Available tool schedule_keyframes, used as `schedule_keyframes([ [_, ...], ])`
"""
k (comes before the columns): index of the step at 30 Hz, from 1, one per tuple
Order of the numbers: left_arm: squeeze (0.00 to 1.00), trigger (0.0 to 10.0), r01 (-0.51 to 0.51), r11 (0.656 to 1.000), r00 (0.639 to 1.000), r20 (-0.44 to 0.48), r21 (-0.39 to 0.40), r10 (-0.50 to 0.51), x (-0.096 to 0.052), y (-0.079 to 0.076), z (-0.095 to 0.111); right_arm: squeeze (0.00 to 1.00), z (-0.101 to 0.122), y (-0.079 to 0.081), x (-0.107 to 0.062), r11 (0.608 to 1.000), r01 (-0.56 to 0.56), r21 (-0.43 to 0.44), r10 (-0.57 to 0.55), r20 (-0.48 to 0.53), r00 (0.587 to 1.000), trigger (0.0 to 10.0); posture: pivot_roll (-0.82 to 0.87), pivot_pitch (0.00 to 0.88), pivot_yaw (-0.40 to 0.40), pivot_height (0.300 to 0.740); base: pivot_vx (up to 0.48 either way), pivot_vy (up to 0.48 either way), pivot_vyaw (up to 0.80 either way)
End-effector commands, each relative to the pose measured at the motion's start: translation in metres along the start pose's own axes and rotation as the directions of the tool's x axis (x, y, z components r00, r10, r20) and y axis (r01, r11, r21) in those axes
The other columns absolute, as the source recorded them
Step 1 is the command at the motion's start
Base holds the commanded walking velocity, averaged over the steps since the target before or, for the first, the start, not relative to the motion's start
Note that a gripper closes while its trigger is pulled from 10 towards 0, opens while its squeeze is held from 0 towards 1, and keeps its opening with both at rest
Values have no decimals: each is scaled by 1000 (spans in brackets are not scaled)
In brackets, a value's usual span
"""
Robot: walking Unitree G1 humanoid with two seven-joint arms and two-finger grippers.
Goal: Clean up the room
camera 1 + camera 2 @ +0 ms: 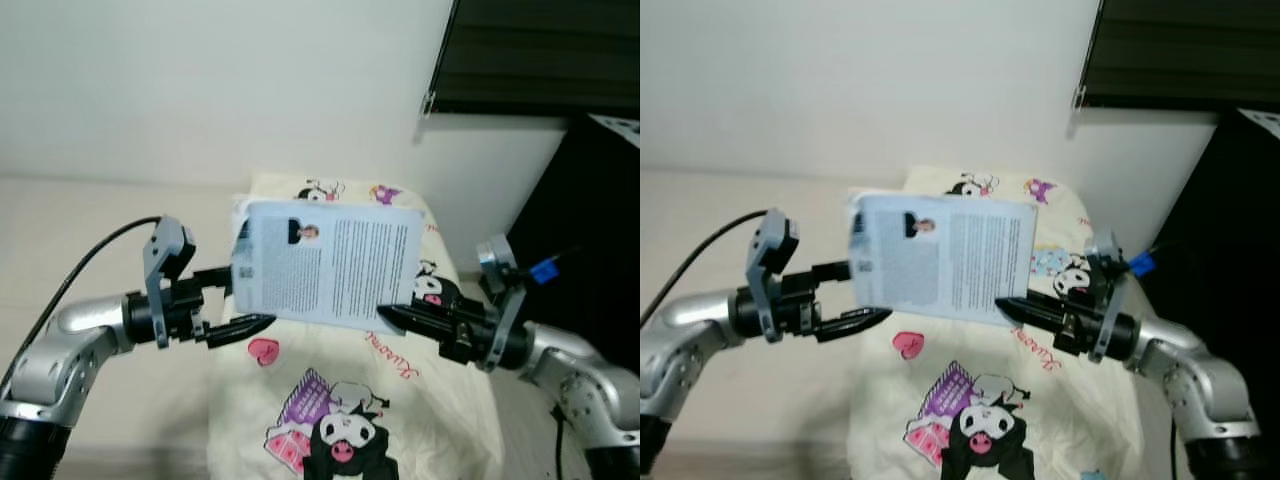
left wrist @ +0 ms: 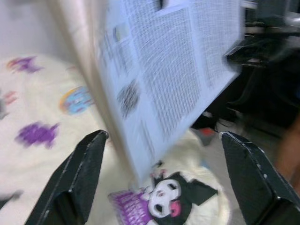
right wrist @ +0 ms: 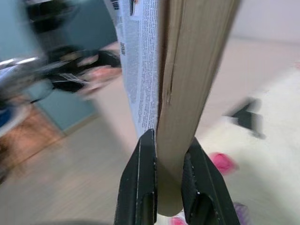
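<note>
A cream bed surface (image 1: 110, 230) ran beneath a white wall. Directly on it lay a pale cream cover (image 1: 470, 420) printed with cartoon figures. A black-and-white cartoon character (image 1: 345, 430) sat at 6 o'clock on the cover, a pink heart (image 1: 263, 350) at 9 o'clock, and small characters (image 1: 325, 189) at 12 o'clock.

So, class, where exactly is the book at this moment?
The book is held up in mid-air in the centre of the head views, above the cartoon-print blanket. The right gripper pinches its lower corner, with the open left gripper beside its other edge.
</note>
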State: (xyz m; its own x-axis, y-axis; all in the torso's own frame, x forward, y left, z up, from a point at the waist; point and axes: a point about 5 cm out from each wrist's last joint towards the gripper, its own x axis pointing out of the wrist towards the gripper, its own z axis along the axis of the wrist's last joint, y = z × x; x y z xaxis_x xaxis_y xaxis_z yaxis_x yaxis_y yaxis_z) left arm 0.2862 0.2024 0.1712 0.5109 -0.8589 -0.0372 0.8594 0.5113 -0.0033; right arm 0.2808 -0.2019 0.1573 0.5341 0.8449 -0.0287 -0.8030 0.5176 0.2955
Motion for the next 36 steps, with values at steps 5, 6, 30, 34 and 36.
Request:
schedule_keyframes([
  [5,1000,10000,-330,942,942,-91,-61,324,-22,21,-47,0,-28,-44,-15,914,405,28,-406,-1,914,0,-19,0,-70,740,0,0,0],
  [6,1000,10000,-442,893,894,-116,-86,432,-25,27,-58,0,-39,-46,-14,899,437,27,-437,-12,899,5922,-12,0,-72,740,0,0,0],
  [30,0,10000,-906,364,423,-483,-215,767,-31,-7,-184,0,-102,-35,25,879,477,-5,-476,-71,877,10000,4,0,-53,740,0,0,489],
  [34,0,10000,-907,361,420,-467,-216,778,-27,-6,-182,0,-99,-32,32,890,456,-4,-456,-45,889,10000,0,0,-48,740,0,0,650],
  [36,0,10000,-906,362,423,-464,-219,779,-25,-5,-182,0,-98,-30,34,896,443,-5,-443,-36,896,10000,0,0,-48,740,0,0,644],
])
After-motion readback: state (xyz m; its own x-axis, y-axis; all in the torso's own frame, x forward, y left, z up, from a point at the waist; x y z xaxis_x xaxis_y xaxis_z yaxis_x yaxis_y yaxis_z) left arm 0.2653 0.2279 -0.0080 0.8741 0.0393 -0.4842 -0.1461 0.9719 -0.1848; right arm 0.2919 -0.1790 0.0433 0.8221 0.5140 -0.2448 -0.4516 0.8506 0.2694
